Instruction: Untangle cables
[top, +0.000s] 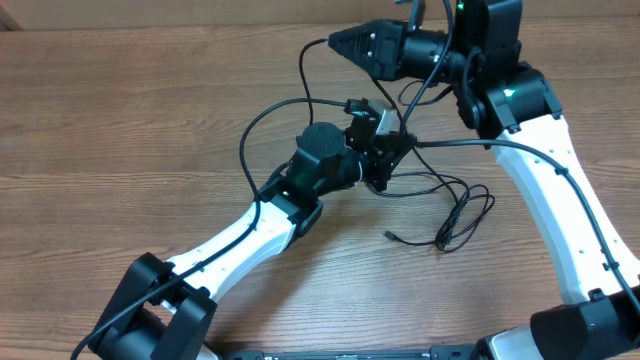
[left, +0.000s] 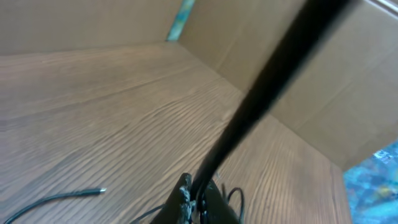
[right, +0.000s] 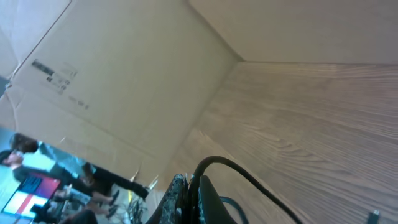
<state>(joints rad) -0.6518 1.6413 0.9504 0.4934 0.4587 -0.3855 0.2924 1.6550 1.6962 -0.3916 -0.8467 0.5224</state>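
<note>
Two pinches: left hand (top: 390, 152) and right hand (top: 335, 42) each squeeze cables (top: 455, 212); wrist views crop fingertips, and the tangle on the table (top: 120, 120) overlaps.

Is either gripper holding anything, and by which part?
Both. The left gripper and right gripper each look shut on a black cable, along the cord; no plug shows at either pinch.

Wood-grain table (top: 120, 110) — plain cardboard walls (right: 124, 81) at its edge — evenly lit.
</note>
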